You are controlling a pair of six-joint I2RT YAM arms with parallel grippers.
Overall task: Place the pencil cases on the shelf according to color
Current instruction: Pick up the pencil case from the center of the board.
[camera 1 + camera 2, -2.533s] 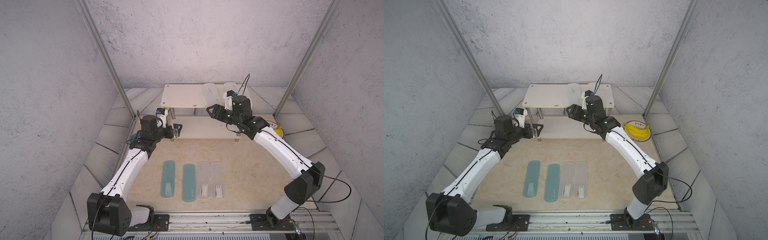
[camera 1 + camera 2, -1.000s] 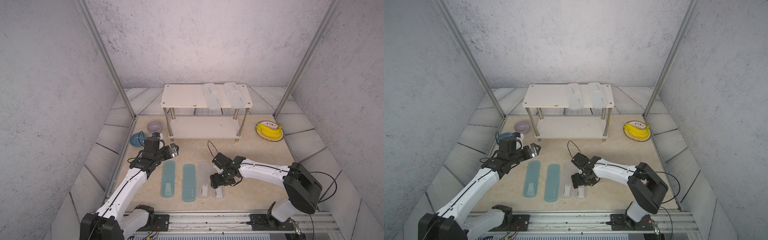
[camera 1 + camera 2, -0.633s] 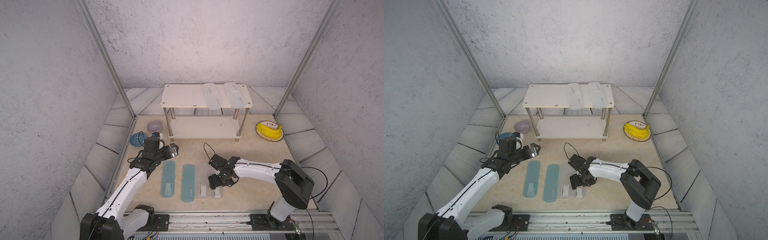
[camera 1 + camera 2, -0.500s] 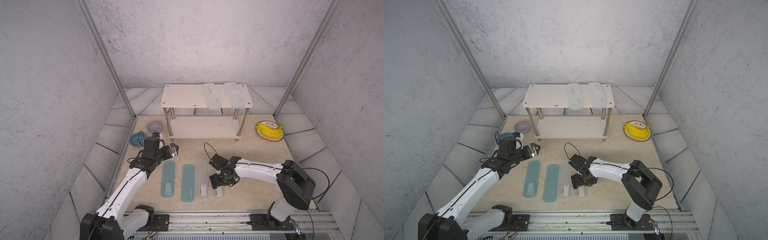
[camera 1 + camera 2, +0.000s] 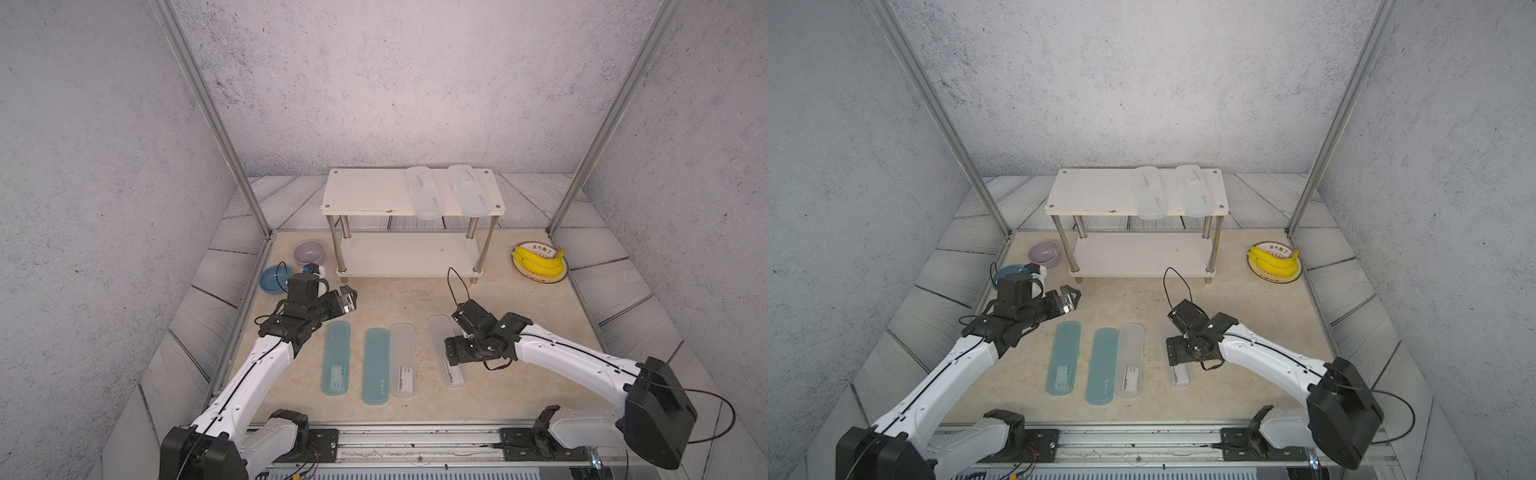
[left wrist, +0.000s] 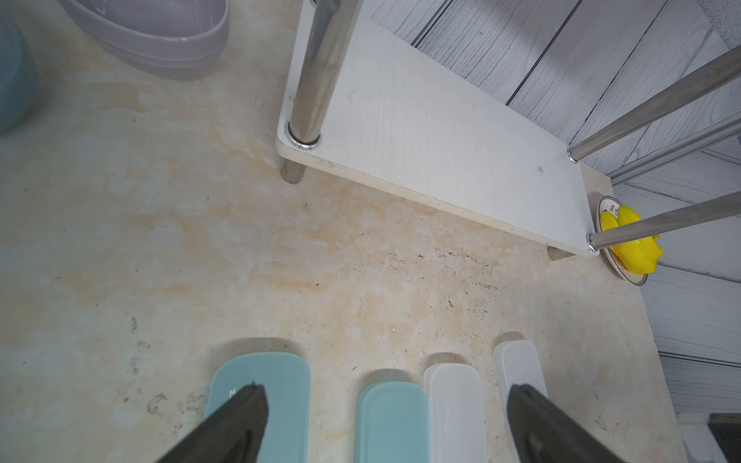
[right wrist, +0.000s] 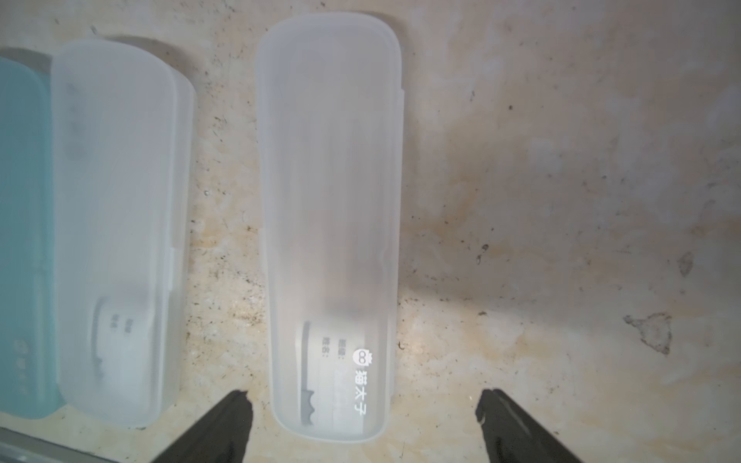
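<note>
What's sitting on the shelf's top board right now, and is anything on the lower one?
Two frosted white cases lie side by side on the right half of the top board; their contents cannot be made out. The lower board is bare.

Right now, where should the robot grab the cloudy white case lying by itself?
Probably across its narrow width near the labelled end, coming down from above. The lone frosted case lies flat, long and slim, so only its long edges fit between the jaws. The open right gripper hangs over that end.

Two pencil cases [image 5: 336,359] are teal, four frosted white.
</note>
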